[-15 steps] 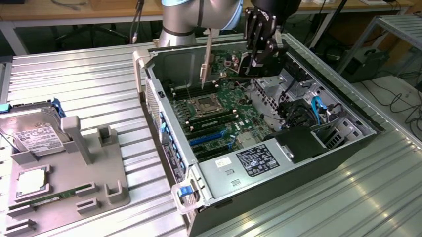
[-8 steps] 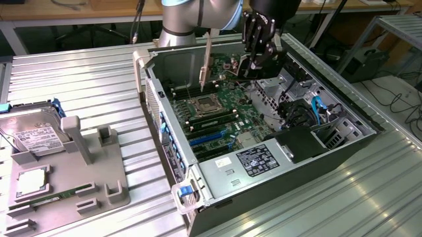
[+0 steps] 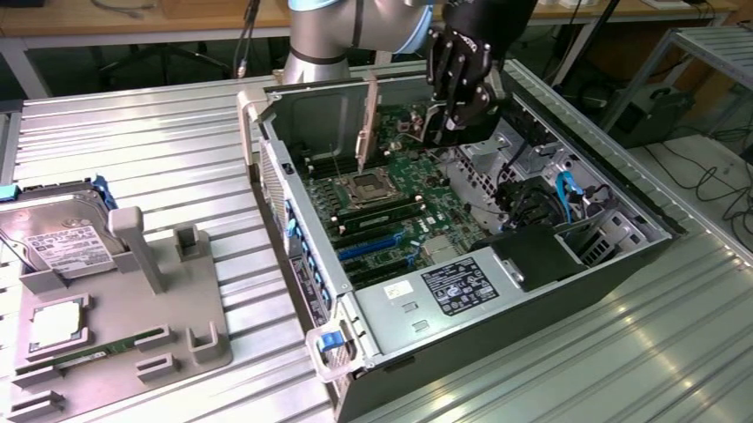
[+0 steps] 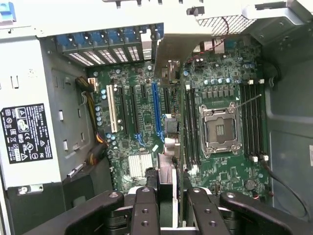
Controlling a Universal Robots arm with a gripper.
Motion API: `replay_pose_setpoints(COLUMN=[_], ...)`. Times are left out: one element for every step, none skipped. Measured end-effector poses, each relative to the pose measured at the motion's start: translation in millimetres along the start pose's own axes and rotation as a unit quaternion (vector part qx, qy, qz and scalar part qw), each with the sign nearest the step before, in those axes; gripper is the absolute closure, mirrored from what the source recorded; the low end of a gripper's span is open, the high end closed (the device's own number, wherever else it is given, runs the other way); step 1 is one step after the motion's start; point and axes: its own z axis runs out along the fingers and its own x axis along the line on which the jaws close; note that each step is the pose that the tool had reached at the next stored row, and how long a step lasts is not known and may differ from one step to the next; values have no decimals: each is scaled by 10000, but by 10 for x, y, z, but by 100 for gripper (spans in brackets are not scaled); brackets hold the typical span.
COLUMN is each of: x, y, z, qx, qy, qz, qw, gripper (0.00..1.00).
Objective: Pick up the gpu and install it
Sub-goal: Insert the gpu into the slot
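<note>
Over the open computer case [image 3: 353,308] lying on a ribbed metal bench [image 3: 141,159], the arm's black gripper [image 3: 453,115] is hanging just above the green motherboard [image 3: 400,211]. Its jaws are clamping the gpu [image 3: 367,119], a thin card standing on edge, upright, above the board and near the bare processor socket [image 3: 367,187]. Through the wrist view, the card [image 4: 168,147] is running edge-on from between the fingers [image 4: 144,205] out over the expansion slots [image 4: 155,110], beside the socket [image 4: 218,128]. Toward the exterior view's left, a grey parts holder [image 3: 130,344] is carrying a silver hard drive [image 3: 65,247], well apart from the case.
</note>
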Motion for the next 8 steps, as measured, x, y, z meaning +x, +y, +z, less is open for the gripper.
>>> replay_pose_setpoints(x=[0, 0, 0, 0, 0, 0, 0, 0], y=[0, 0, 0, 0, 0, 0, 0, 0], z=[12, 21, 26, 30, 35, 38, 41, 43], qx=[-2, -3, -4, -4, -3, -3, -4, -4], qy=[1, 1, 1, 1, 1, 1, 1, 1], qz=[-3, -5, -5, -5, -6, -5, -5, -6], qw=[10000, 10000, 10000, 10000, 10000, 10000, 10000, 10000], gripper=[72, 72, 72, 72, 72, 72, 72, 72])
